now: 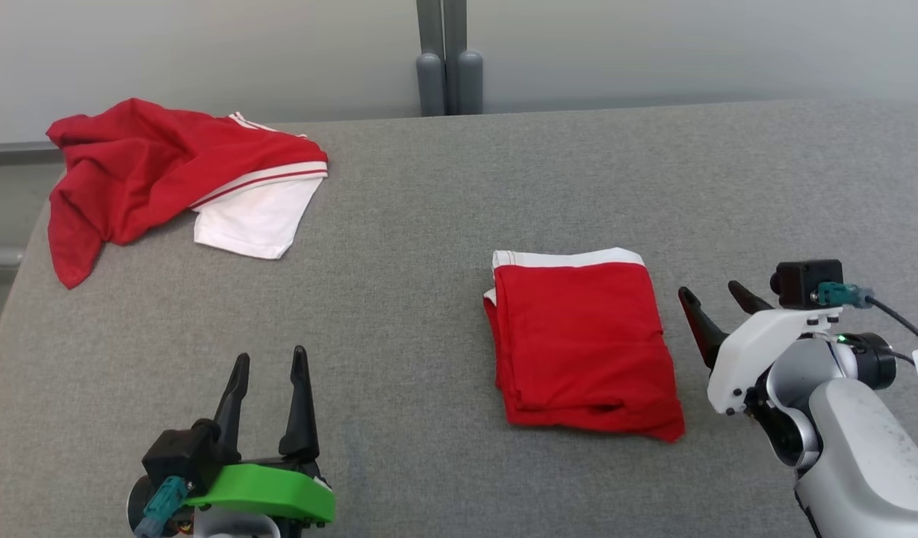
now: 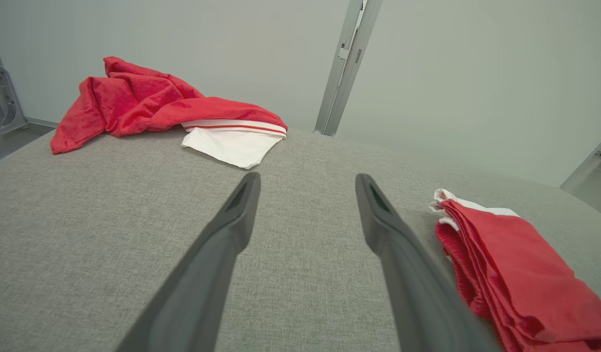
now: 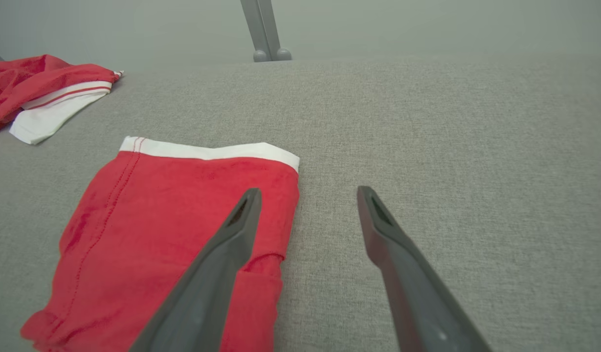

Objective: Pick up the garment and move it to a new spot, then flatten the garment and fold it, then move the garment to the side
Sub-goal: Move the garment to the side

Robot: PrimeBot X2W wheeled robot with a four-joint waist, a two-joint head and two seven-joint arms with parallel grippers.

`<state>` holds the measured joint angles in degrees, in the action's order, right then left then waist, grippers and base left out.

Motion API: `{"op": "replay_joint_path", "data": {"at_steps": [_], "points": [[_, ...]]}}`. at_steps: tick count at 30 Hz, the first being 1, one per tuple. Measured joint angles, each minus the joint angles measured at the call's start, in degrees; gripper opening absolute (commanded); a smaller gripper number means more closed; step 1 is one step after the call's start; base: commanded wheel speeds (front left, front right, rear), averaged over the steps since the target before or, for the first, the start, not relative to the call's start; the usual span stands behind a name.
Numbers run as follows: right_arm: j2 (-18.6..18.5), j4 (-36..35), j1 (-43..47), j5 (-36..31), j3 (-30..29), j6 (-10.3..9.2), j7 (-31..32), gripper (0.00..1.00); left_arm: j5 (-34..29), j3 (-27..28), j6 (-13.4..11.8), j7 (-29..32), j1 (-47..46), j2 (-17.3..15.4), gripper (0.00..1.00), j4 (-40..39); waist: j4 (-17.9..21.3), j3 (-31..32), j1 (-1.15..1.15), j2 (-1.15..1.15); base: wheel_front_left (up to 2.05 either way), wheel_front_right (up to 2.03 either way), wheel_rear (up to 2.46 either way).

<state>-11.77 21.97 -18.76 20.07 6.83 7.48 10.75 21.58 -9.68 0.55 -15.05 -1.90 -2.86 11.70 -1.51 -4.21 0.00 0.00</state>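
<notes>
A folded red garment with a white waistband [image 1: 582, 344] lies flat on the grey table, right of centre; its edge also shows in the left wrist view [image 2: 510, 278] and it lies under my right fingers in the right wrist view [image 3: 178, 234]. My right gripper [image 1: 711, 297] hovers open just right of it, holding nothing. At the near left, my left gripper [image 1: 270, 359] stands open and empty, well apart from the fold. In the left wrist view its fingers [image 2: 232, 230] point over bare cloth.
A crumpled red and white garment [image 1: 167, 175] lies at the table's far left corner, right by the edge. A grey post [image 1: 447, 60] stands behind the table's far edge. The grey table surface [image 1: 429, 246] stretches between both garments.
</notes>
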Motion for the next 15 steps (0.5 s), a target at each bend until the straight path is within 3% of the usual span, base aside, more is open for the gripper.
{"op": "replay_joint_path", "data": {"at_steps": [7,15], "points": [[-2.7,4.4,-3.8,6.8,4.3,0.00,7.4,1.00,0.6,-1.1,-0.3,0.0,-1.4,0.0,1.00,-0.1,-2.9,-3.0,0.00,0.00,0.00,0.00,0.00],[-3.8,9.6,-5.5,10.4,7.2,0.00,9.1,1.00,0.7,-1.3,-0.4,0.0,-1.8,0.0,1.00,0.1,-5.9,-4.8,0.00,0.00,0.00,0.00,0.00]]}}
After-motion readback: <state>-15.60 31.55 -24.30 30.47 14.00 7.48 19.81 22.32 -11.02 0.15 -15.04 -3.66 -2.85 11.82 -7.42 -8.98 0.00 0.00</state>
